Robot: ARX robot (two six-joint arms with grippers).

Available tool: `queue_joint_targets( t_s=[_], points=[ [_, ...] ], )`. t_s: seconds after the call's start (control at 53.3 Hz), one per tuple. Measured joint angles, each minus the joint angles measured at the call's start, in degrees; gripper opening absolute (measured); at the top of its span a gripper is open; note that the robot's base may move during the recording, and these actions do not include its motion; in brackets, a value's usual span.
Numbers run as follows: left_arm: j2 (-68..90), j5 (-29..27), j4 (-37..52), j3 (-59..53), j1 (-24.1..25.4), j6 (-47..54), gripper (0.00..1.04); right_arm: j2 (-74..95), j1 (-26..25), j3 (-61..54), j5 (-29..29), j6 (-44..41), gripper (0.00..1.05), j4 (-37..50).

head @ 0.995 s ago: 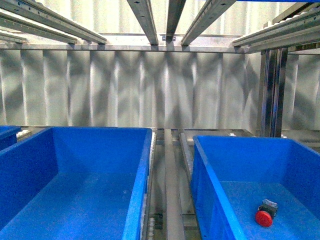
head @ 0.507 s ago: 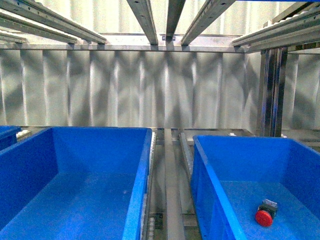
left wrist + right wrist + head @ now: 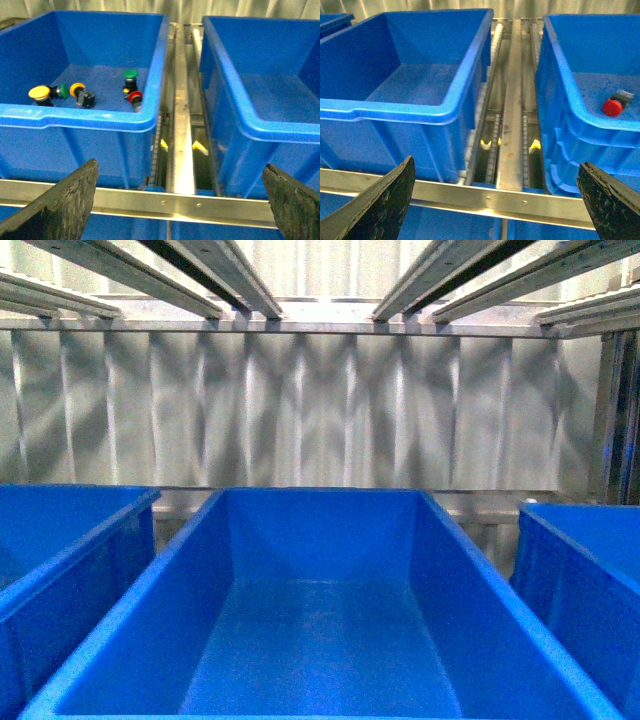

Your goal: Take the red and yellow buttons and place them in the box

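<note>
Empty, wide-spread fingers [image 3: 60, 200] on left gripper [image 3: 180, 207] and right gripper [image 3: 495, 207] face the open rail gap [image 3: 512, 100] between boxes; red button [image 3: 612, 107] lies in right box [image 3: 560, 75].

Blue boxes: three in the front view, left box [image 3: 70, 560], middle box [image 3: 320, 530], right box [image 3: 578, 560].
Red buttons: two, one red button [image 3: 134, 96] in the left wrist view, one red button [image 3: 612, 107] in the right wrist view.
Yellow buttons: two, a large-capped yellow button [image 3: 39, 92] and a smaller yellow button [image 3: 77, 88].
Green buttons: two, green button [image 3: 64, 90] and green button [image 3: 130, 75].
</note>
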Motion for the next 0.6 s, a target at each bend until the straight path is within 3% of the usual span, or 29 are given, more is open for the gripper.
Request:
queue_joint_targets(
  t_s=[0.601],
  points=[
    [0.0,-0.5,0.0,0.0,0.0,0.0,0.97,0.0,0.0,0.0,-0.6,0.0,0.98,0.0]
  ],
)
